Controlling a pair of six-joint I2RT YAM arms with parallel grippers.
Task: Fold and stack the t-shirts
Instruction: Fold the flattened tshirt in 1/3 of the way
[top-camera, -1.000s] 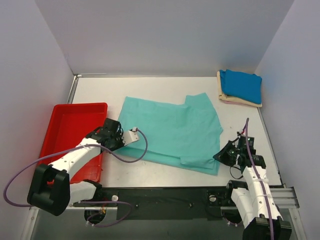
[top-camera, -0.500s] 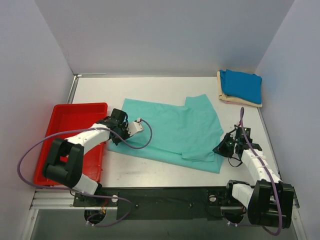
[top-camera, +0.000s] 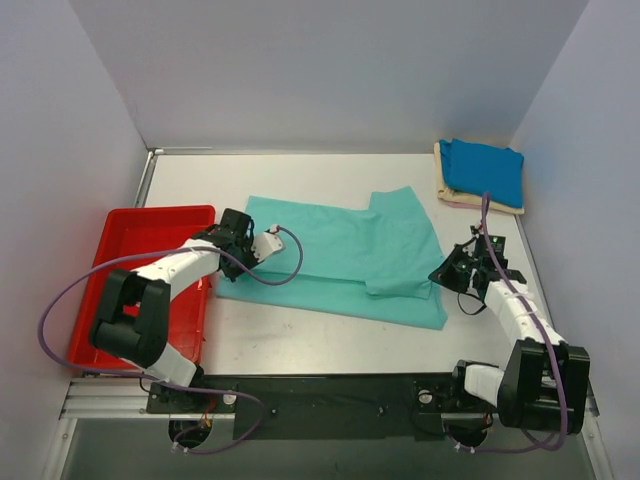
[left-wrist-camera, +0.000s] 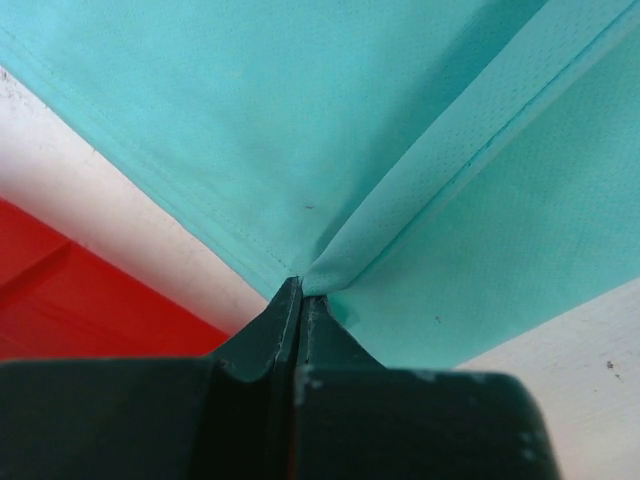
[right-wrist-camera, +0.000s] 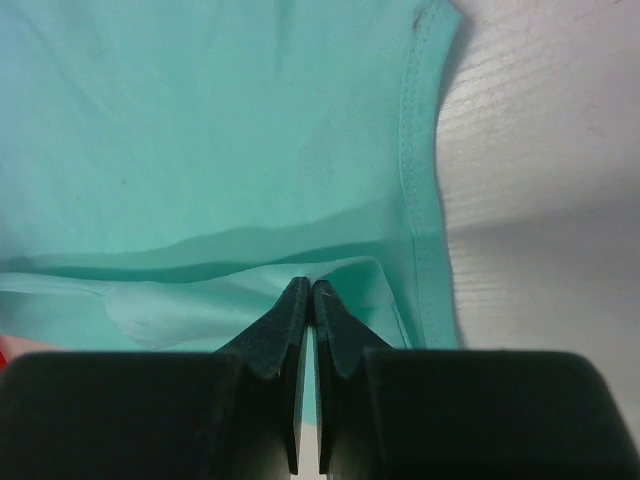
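Note:
The teal-green t-shirt (top-camera: 340, 258) lies in the middle of the table, its near part folded back over itself. My left gripper (top-camera: 237, 240) is shut on the shirt's left edge, the cloth pinched at the fingertips (left-wrist-camera: 300, 290). My right gripper (top-camera: 447, 272) is shut on the shirt's right edge, a fold of cloth caught between its tips (right-wrist-camera: 312, 290). The bright blue t-shirt (top-camera: 484, 170) lies folded on the folded cream t-shirt (top-camera: 452, 196) at the back right corner.
A red plastic tray (top-camera: 140, 270) stands at the left, under my left arm; its corner shows in the left wrist view (left-wrist-camera: 70, 300). White walls close in the table at the back and both sides.
Both grippers have moved away from the near edge, carrying the shirt's near hem up and over toward the back. The shirt now looks narrower from front to back.

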